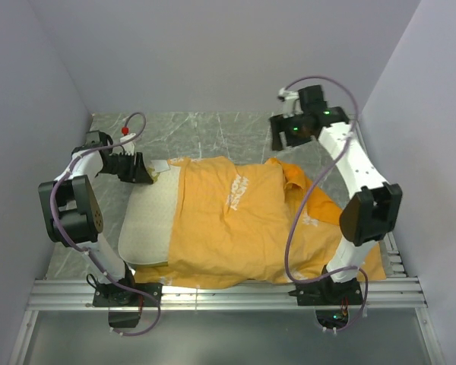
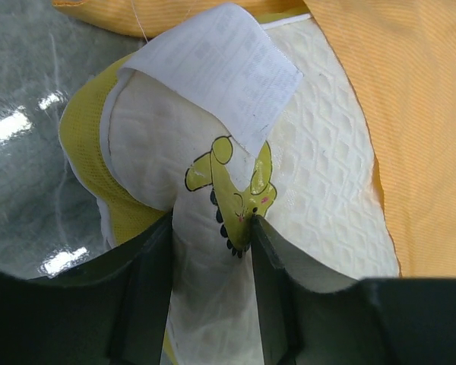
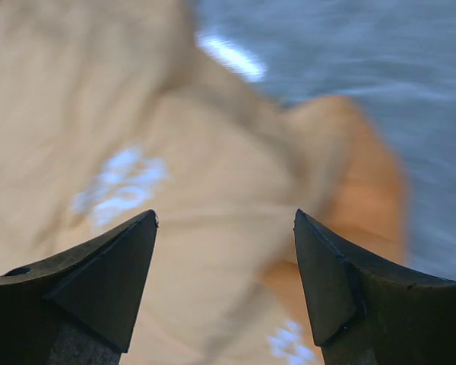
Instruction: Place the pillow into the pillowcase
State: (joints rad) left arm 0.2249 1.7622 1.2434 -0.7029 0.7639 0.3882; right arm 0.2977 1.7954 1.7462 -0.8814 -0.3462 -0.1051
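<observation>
Orange pillowcase (image 1: 235, 228) lettering illegible; pillow (image 1: 148, 220) tag (image 2: 220, 68) unreadable.

White arms (image 1: 349, 156), black joints (image 1: 372, 213), lilac cables (image 1: 292, 228), apparently green lights (image 1: 296, 129).

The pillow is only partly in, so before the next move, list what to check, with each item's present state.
1. Pillow fully inside the pillowcase: not ok, its left end lies bare.
2. Pillow corner between the left jaws: ok, its fabric fills the gap below the white tag.
3. Left jaws gripping firmly: cannot tell.
4. Right jaws open and empty: ok, held above the pillowcase.
5. Pillowcase lying smooth: not ok, it is bunched at its right end.
</observation>
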